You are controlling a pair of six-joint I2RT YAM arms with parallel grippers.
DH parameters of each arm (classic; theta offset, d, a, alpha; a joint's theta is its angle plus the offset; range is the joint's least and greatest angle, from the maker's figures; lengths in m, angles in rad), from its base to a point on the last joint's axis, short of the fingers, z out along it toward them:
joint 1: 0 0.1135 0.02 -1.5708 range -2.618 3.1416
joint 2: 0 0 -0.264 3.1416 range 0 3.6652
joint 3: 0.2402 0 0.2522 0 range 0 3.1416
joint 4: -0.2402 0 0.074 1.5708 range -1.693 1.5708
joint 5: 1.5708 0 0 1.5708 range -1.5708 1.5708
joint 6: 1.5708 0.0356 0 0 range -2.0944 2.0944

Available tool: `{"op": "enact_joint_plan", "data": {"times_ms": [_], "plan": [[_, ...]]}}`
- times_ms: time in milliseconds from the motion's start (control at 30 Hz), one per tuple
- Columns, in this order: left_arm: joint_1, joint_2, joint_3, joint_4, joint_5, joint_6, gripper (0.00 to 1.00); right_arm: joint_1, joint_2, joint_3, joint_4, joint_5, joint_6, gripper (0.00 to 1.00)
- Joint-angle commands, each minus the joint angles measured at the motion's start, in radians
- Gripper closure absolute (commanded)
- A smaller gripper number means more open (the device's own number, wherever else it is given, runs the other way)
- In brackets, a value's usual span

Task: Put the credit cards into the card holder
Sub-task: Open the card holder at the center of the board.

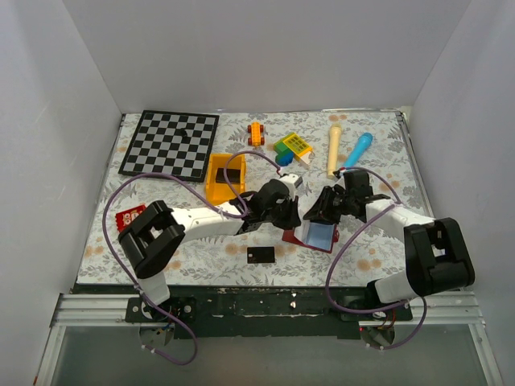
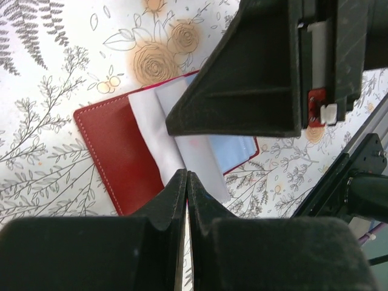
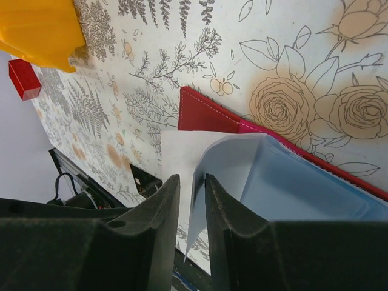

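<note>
1. checkerboard (image 1: 170, 143) sits at the far left of the counter (image 1: 201, 257); yellow bin (image 1: 219, 195) is just right of it.
2. one black credit card (image 1: 261, 255) lies flat near the front edge, apart from both arms.
3. left pincer (image 2: 187, 177): fully closed, tips over the pale inner flap of the card holder (image 2: 115, 151); cannot tell if it pinches the flap.
4. card holder lies open at centre, maroon cover down, between the two pincers.
5. right pincer (image 3: 191, 182): slightly apart, a pale blue pocket edge stands in the gap, not clamped.

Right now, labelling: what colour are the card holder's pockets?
Pockets pale blue; right wrist view.
</note>
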Motion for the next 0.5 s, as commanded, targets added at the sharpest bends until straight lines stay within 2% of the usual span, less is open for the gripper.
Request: {"op": "enact_joint_plan", "data": {"times_ms": [0, 467], "plan": [[-0.006, -0.084, -0.047, 0.031, -0.034, -0.006, 1.00, 0.007, 0.021, 0.056, 0.010, -0.012, -0.018, 0.67], [-0.006, -0.117, -0.062, 0.001, -0.062, 0.011, 1.00, 0.021, 0.099, 0.108, 0.046, -0.051, -0.006, 0.60]]}}
